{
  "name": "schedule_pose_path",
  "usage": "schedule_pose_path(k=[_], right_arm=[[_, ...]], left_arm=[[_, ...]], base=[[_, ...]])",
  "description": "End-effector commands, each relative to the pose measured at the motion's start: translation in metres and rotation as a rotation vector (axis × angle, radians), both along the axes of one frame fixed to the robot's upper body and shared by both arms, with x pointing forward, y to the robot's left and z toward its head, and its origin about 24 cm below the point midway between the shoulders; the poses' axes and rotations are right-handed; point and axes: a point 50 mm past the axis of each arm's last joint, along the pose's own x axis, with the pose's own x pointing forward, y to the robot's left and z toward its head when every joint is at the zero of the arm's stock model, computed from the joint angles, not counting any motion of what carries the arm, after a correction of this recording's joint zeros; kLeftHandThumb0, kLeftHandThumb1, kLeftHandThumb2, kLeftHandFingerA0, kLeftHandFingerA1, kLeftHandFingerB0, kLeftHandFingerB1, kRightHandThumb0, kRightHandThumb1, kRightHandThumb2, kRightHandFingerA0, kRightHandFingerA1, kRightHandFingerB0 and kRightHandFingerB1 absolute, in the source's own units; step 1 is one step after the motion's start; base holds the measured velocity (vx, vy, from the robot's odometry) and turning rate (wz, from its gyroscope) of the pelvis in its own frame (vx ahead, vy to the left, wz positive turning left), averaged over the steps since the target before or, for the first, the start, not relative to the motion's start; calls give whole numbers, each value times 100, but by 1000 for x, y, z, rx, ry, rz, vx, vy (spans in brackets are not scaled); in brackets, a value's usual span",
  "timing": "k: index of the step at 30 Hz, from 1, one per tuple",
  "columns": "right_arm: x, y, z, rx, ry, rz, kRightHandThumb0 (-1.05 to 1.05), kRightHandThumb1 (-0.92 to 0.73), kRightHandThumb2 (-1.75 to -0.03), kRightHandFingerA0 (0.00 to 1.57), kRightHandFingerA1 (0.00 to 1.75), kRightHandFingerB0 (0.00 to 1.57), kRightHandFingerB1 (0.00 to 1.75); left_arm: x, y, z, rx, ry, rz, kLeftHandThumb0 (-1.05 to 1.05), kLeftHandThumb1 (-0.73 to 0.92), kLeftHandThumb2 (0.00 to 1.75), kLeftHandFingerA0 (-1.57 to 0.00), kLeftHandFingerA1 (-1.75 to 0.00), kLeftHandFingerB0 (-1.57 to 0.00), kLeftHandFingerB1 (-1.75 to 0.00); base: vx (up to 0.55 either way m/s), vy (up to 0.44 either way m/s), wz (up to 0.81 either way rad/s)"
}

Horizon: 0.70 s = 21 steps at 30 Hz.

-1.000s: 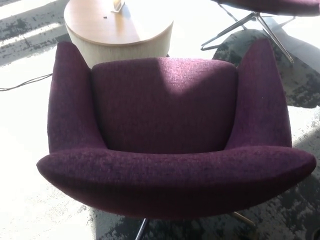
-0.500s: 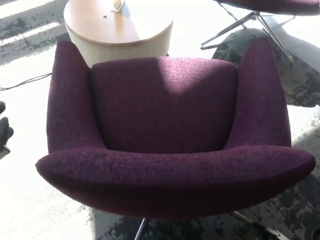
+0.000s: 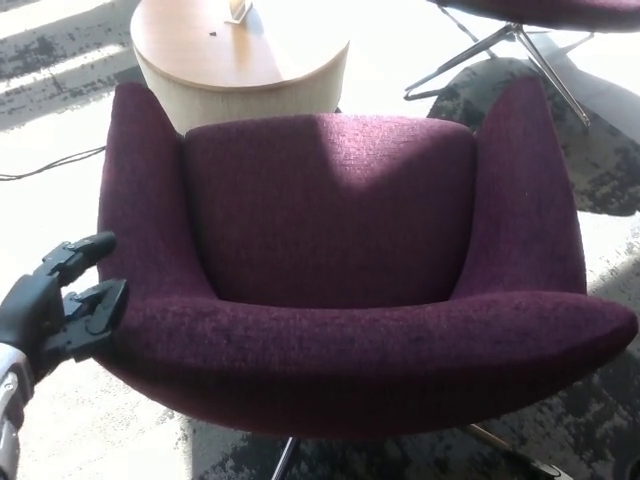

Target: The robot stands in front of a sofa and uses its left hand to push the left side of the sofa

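A purple fabric sofa (image 3: 340, 260), really a single-seat armchair on a metal base, fills the middle of the head view, with its curved backrest nearest the camera and its seat facing away. The robot's left hand (image 3: 62, 305) comes in from the lower left edge, its black fingers (image 3: 82, 252) spread apart and holding nothing, the fingertips touching or just beside the outer face of the sofa's left side where arm and backrest meet. The right hand is out of view. Beyond the sofa stands a round wooden table (image 3: 200, 50) carrying a small object at its far edge, too small to identify. A dark cable (image 3: 50, 165) lies on the sunlit floor to the left, and the metal legs of another chair (image 3: 500, 50) show at upper right.
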Motion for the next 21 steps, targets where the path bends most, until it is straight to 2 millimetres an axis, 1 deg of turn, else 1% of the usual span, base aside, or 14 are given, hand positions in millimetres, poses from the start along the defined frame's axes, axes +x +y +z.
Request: schedule_pose_path(k=[1, 2, 5, 6, 9, 13, 14, 15, 16, 17, 20, 21], right_arm=[[-11, -5, -3, -22, 18, -13, -69, -74, -63, 66, 41, 58, 39], [-12, -4, -4, -23, 20, -4, -69, -75, -64, 64, 41, 57, 38], [-13, -3, -4, -24, 28, -2, -69, -75, -64, 65, 41, 58, 38], [-14, -3, -5, -17, 31, -5, -69, -75, -64, 66, 43, 57, 38], [-15, -3, -5, -22, 32, 4, -69, -75, -64, 65, 42, 56, 37], [-15, -3, -5, -23, 32, 5, -69, -75, -64, 65, 42, 56, 37], [-12, -3, -4, -37, 24, 19, -69, -75, -64, 64, 41, 54, 38], [-11, -2, -4, -40, 25, 17, -67, -75, -64, 65, 41, 56, 38], [-11, -1, -4, -41, 26, 16, -67, -75, -64, 65, 41, 56, 38], [-10, 0, -4, -42, 25, 13, -67, -75, -64, 67, 41, 58, 38], [-10, 0, -4, -43, 26, 12, -67, -75, -64, 67, 41, 58, 38], [-9, 1, -3, -52, 23, 24, -68, -75, -63, 66, 40, 56, 37]], left_arm=[[-23, -20, -32, -3, 125, -88, -40, 47, 108, -3, -50, 0, -48], [-26, -23, -35, -2, 125, -103, -40, 45, 107, -3, -50, 0, -48], [-30, -28, -37, -7, 130, -113, -40, 45, 107, -4, -50, 0, -47], [-34, -32, -40, -4, 131, -133, -79, 83, 65, -23, -43, -19, -35], [-42, -48, -43, 2, 135, -211, -75, 86, 64, -22, -41, -19, -35], [-43, -50, -42, 4, 136, -216, -75, 86, 64, -22, -41, -19, -35], [-47, -85, -35, 4, 97, -374, -76, 84, 64, -26, -42, -23, -34], [-49, -94, -31, 15, 77, -417, -76, 84, 65, -28, -42, -25, -35], [-50, -96, -30, 21, 71, -429, -76, 84, 65, -28, -42, -25, -35], [-51, -103, -27, 10, 64, -455, -76, 83, 65, -29, -43, -25, -35], [-53, -105, -26, 11, 69, -458, -76, 83, 65, -29, -43, -25, -35], [-61, -133, -20, 6, 68, -580, -77, 83, 64, -26, -40, -23, -33]], base=[[0, 0, 0], [0, 0, 0], [0, 0, 0], [0, 0, 0], [0, 0, 0], [0, 0, 0], [0, 0, 0], [0, 0, 0], [0, 0, 9], [0, 0, 7], [0, 0, 5], [0, 0, 0]])
